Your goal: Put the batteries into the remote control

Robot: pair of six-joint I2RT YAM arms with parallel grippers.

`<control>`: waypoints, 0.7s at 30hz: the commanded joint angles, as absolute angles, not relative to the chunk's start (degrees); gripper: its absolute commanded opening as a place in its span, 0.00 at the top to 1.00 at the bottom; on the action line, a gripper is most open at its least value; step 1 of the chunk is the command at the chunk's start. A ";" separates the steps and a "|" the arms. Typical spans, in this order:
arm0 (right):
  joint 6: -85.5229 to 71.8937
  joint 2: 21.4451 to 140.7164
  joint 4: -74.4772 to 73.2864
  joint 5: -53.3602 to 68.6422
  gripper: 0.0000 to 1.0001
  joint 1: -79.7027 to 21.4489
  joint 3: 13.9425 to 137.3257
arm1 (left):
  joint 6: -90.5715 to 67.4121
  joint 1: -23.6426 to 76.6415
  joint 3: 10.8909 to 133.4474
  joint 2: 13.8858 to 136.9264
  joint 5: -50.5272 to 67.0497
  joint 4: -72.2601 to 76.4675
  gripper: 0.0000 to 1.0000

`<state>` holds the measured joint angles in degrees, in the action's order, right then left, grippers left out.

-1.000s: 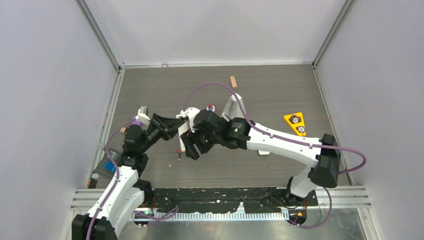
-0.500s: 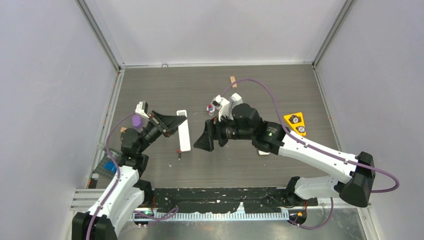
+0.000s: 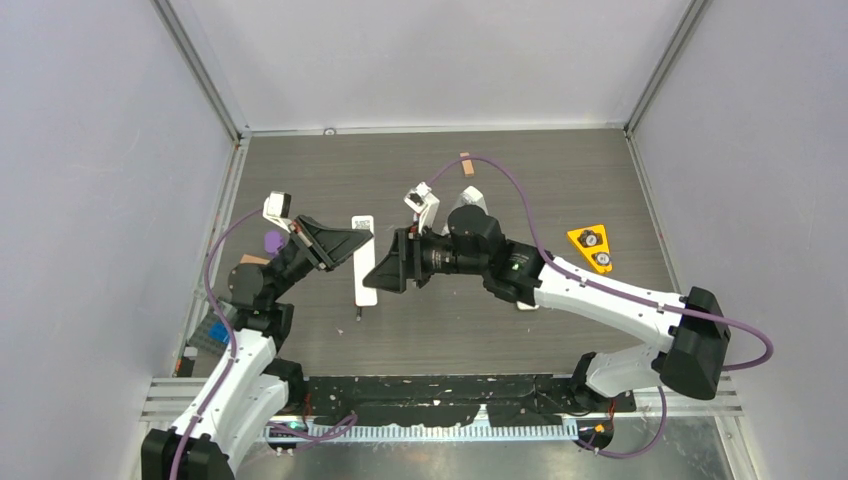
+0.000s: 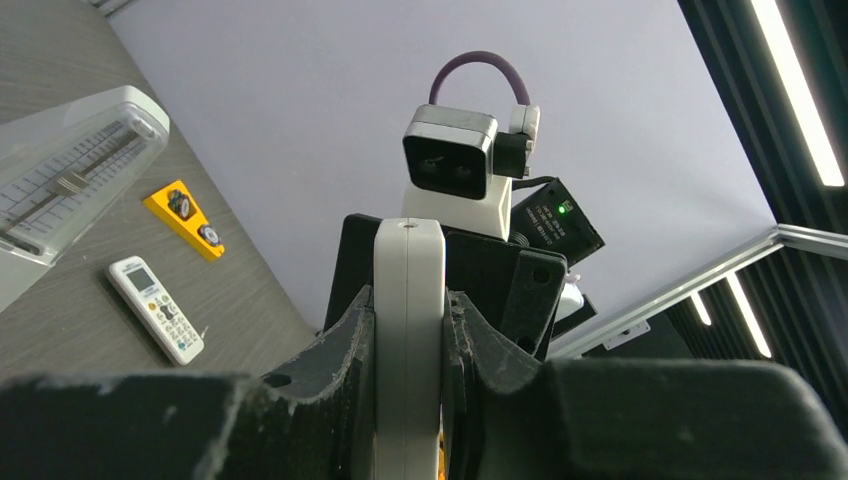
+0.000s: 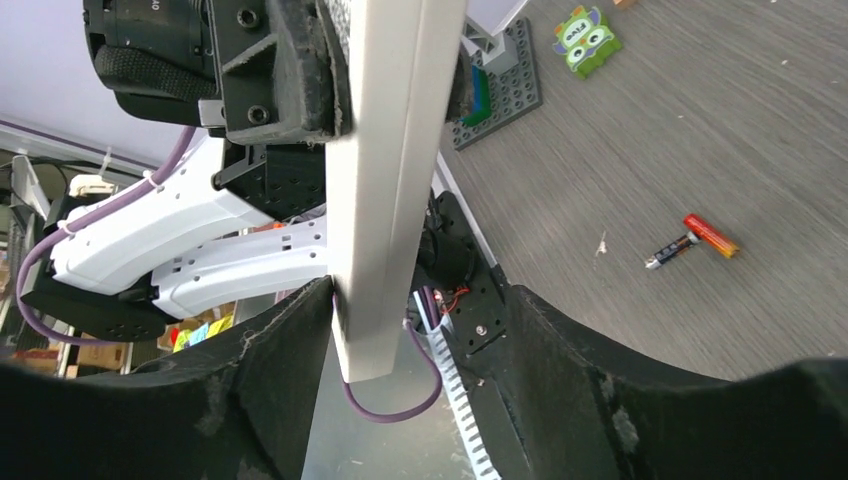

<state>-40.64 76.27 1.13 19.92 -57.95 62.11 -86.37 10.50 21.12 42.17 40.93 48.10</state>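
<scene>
The remote control (image 3: pixel 365 285), a long white bar, is held off the table with my left gripper (image 3: pixel 350 243) shut on its upper part. In the left wrist view both jaws press its sides (image 4: pixel 408 330). My right gripper (image 3: pixel 378 275) faces it from the right and stands open. In the right wrist view the remote's (image 5: pixel 390 180) free end hangs between my right gripper's (image 5: pixel 415 300) jaws, against the left finger (image 5: pixel 290 330) and well clear of the other. The batteries (image 5: pixel 695 240), one dark and one red-orange, lie on the table; one shows below the remote (image 3: pixel 358 318).
A clear metronome (image 4: pixel 70 170), a yellow triangle (image 3: pixel 592 247) and a shorter buttoned remote (image 4: pixel 155 308) lie to the right. A wooden block (image 3: pixel 466 163) sits at the back. A green toy figure (image 5: pixel 585 25) and a grey brick plate (image 3: pixel 210 335) are at the left.
My right gripper pulled away to the right, then came back left until its jaws straddle the remote's free end. My left arm lifted and shifted the remote slightly.
</scene>
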 commanded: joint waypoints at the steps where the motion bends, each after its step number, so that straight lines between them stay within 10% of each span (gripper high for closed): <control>1: -42.45 76.63 7.56 21.29 0.34 -58.84 64.29 | -86.66 10.72 23.55 41.54 42.18 52.37 1.00; 11: -46.78 77.97 12.76 23.35 0.76 -58.89 62.72 | -87.37 10.72 23.40 41.72 42.06 52.42 0.95; 21: -40.55 72.47 1.59 15.47 0.95 -57.75 65.69 | -79.40 10.65 27.54 38.74 42.45 35.11 0.11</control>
